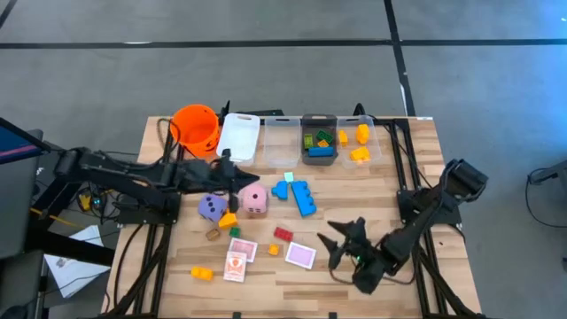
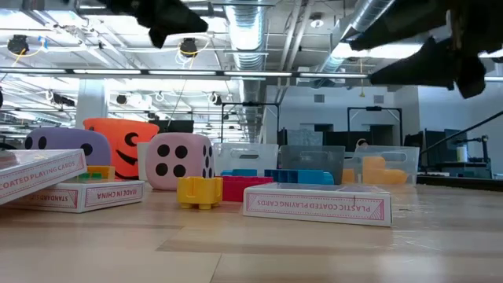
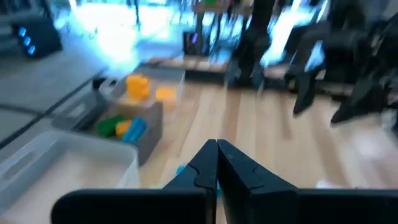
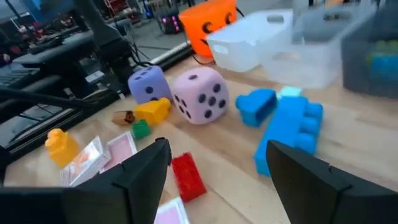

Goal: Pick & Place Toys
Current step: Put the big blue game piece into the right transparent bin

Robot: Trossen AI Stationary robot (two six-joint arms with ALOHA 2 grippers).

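A: Our right gripper (image 1: 341, 241) sits at the lower right of the high view with its fingers spread and nothing between them. Through its wrist camera we look at the red brick (image 4: 188, 176) in the lower middle of the frame, lying alone on the wooden surface (image 1: 399, 186).

B: We'd judge that brick light, hard and glossy, so somewhat slippery. We should pinch it across its 2 long flat sides, not over the studs.

A: Agreed. The large blue brick (image 4: 291, 129) to the right of centre is a stiff, chunky block with rounded studs; it probably fills more of our span. The pink die (image 4: 199, 94) and purple die (image 4: 148, 83) above it, in the upper middle of that frame, look soft-edged and matte, possibly foam. If so, they'd squash a little and grip easily on 2 opposite faces.

B: The card packs (image 1: 301, 255) are thin, two flat against the surface and one tilted on top of another, the hardest for us to lift. Our left gripper (image 1: 232, 168) hangs closed and empty in the high view's upper middle, below the white bin (image 1: 239, 137).
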